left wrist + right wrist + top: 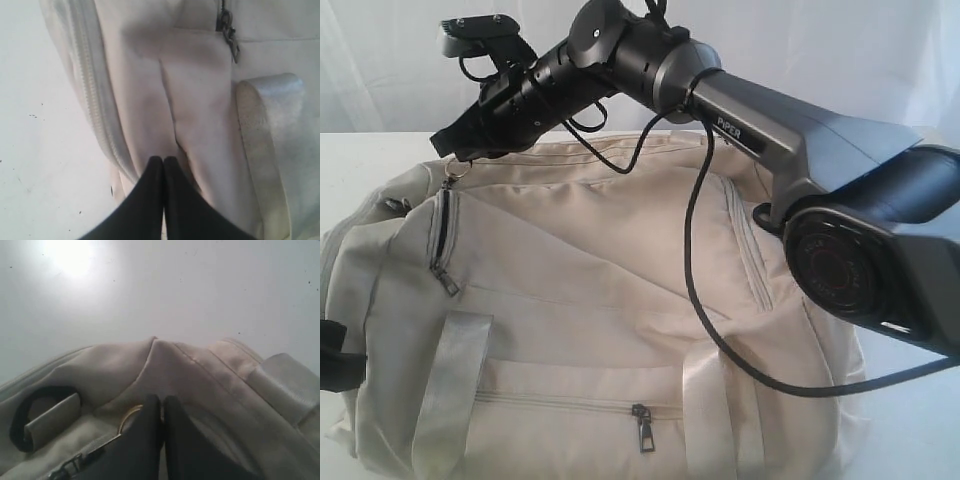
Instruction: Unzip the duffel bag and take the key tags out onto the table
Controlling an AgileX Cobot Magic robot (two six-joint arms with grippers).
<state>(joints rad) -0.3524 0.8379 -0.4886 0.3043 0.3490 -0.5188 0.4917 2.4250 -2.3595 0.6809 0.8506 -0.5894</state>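
At the top left corner of the duffel bag (590,300), we are clenching our right fingers (145,440) just above its zipper ring (455,168); the left fingers (150,200), also clenched, are farther away.

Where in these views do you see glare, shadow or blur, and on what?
Right wrist view: a bright glare spot on the plain white tabletop. Left wrist view: the black left end effector is soft, and a grey shadow lies on the cream fabric duffel bag. Exterior view: the white backdrop is washed out.

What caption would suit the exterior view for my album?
Right pincer, shut, at a zipper ring on the cream duffel bag.
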